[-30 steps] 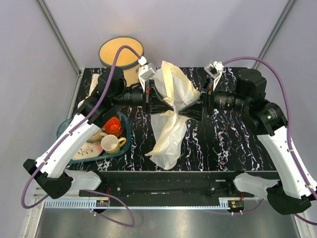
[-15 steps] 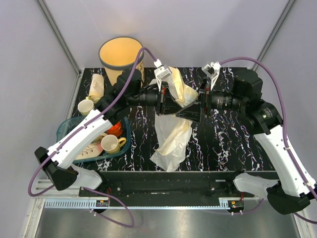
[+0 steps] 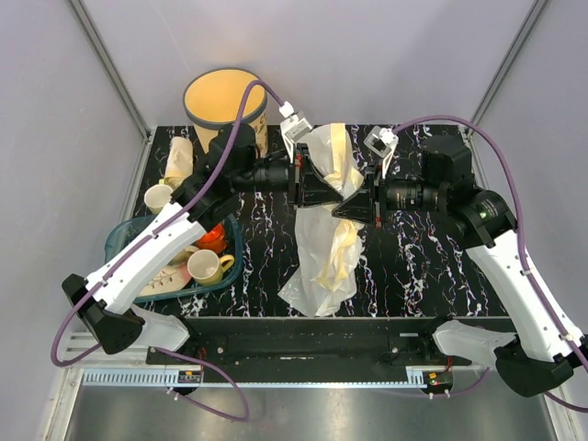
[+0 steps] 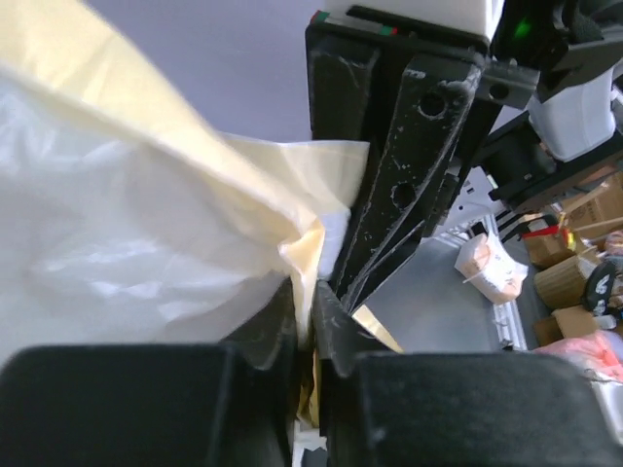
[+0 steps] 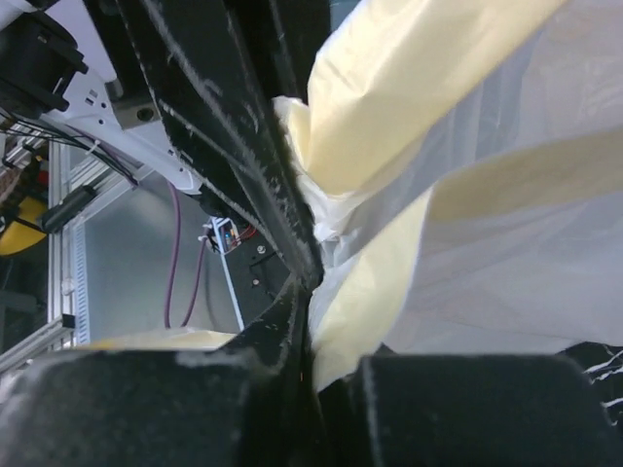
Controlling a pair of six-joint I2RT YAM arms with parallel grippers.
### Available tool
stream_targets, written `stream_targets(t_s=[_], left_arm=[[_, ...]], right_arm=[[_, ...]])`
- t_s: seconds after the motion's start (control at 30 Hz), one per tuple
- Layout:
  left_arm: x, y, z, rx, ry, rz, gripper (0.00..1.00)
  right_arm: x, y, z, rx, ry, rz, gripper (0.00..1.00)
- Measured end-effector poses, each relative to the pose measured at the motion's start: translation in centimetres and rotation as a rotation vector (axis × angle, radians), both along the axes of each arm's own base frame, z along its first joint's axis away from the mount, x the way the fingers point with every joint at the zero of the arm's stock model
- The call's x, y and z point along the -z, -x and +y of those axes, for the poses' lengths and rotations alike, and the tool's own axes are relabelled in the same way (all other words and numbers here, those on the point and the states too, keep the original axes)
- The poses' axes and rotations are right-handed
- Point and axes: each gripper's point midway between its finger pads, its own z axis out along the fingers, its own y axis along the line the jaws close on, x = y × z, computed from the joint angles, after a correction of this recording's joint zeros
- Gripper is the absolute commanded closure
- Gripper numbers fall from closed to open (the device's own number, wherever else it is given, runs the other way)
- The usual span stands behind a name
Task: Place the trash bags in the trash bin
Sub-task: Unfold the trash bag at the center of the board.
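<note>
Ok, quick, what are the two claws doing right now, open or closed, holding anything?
Left claw: closed, pinching the trash bag.
Right claw: closed on the same trash bag.

From above, the tips of the left gripper (image 3: pixel 333 188) and the right gripper (image 3: pixel 347 206) can be seen pinching the trash bag. The trash bin (image 3: pixel 187 106) shows only its mouth and a strip of wall. Its lower part is hidden behind the left arm (image 3: pixel 152 253), and the print on its side is too small to read. That arm also covers part of the teal tray (image 3: pixel 207 288). In both wrist views the film runs off the picture edges, and each camera's own fingers (image 4: pixel 117 409) are a dark blur along the bottom.
</note>
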Motion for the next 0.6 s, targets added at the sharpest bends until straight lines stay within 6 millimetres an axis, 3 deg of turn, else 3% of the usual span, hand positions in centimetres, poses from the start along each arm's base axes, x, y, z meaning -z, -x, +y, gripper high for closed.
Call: stream_targets(t_s=[0.07,0.1,0.17,0.27,0.4,0.5,0.6], left_arm=[[-0.4,-0.5,0.3,-0.013,0.007,-0.007,0.36],[-0.5,-0.7,0.5,-0.019,0.012,-0.012,0.22],[-1.0,-1.4,1.1,-0.032,0.023,-0.008,0.06],[-2.1,-2.8,2.8,-0.053,0.042,-0.021,0.01],[-4.7,-7.0,7.8,-0.168,0.069,-0.113,0.01],[-5.2,-10.4,11.6,-0.322,-0.025,-0.276,0.01],[-5.7,-13.3,13.6,-0.439,-0.164,-0.482,0.01]], right_arm=[[0.2,0.1,-0.1,-0.005,0.008,-0.004,1.0],[0.3,0.1,-0.1,-0.001,0.014,-0.002,1.0],[0.6,-0.1,-0.4,0.025,0.031,0.0,1.0],[1.0,-1.2,-1.2,0.103,0.076,-0.014,1.0],[1.2,-2.9,-3.3,0.239,0.129,-0.042,1.0],[0.4,-5.4,-6.4,0.407,0.166,-0.08,1.0],[-2.0,-8.0,-10.5,0.603,0.192,-0.157,1.0]])
